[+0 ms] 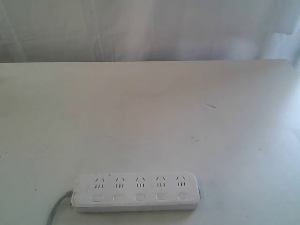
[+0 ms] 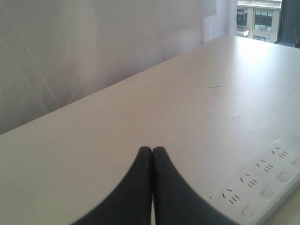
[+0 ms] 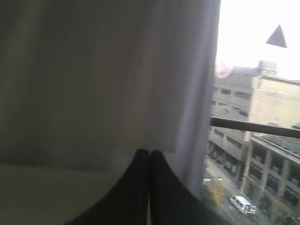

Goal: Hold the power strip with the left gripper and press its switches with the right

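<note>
The white power strip (image 1: 137,191) lies flat near the front edge of the table, its grey cord (image 1: 57,211) leaving at the left end. Five white switches (image 1: 139,197) run in a row under the socket groups. No arm shows in the exterior view. In the left wrist view my left gripper (image 2: 152,150) is shut on nothing and hovers over bare table, with part of the power strip (image 2: 262,187) off to one side. My right gripper (image 3: 149,152) is shut too, empty, and points at the curtain and window, away from the strip.
A white curtain (image 1: 150,28) hangs behind the table's (image 1: 150,117) far edge. A small dark mark (image 1: 211,105) lies on the tabletop at the right. The right wrist view shows a window with buildings (image 3: 262,117) outside.
</note>
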Action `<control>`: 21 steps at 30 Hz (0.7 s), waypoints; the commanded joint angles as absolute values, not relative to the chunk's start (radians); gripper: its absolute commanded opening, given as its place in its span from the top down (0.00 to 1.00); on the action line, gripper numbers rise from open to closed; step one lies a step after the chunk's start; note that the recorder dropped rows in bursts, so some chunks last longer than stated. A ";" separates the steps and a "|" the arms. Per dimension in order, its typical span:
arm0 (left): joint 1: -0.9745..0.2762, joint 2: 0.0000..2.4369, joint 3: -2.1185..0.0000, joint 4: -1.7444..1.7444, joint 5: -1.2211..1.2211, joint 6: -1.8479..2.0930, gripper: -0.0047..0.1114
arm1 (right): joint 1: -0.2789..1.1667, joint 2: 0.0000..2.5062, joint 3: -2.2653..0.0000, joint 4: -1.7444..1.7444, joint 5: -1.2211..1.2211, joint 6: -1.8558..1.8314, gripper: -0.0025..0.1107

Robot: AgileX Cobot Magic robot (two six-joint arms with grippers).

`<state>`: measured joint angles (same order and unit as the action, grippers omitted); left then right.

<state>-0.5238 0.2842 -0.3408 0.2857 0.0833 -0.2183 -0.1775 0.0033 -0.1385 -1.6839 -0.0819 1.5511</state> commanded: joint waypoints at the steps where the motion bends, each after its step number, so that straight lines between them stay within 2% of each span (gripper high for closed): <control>1: -0.521 0.280 -0.316 0.288 0.017 -0.259 0.96 | -0.181 0.000 -0.034 -1.702 -0.115 1.548 0.98; 4: -0.521 0.280 -0.276 0.288 -0.016 -0.286 0.96 | -0.181 0.000 0.000 -1.695 -0.041 1.548 0.98; 11: -0.521 0.280 -0.219 0.288 -0.045 -0.318 0.96 | -0.181 0.000 0.000 -1.695 -0.134 1.584 0.98; 21: -0.521 0.280 -0.205 0.277 -0.045 -0.318 0.96 | -0.181 0.000 0.000 -1.697 -0.136 1.585 0.98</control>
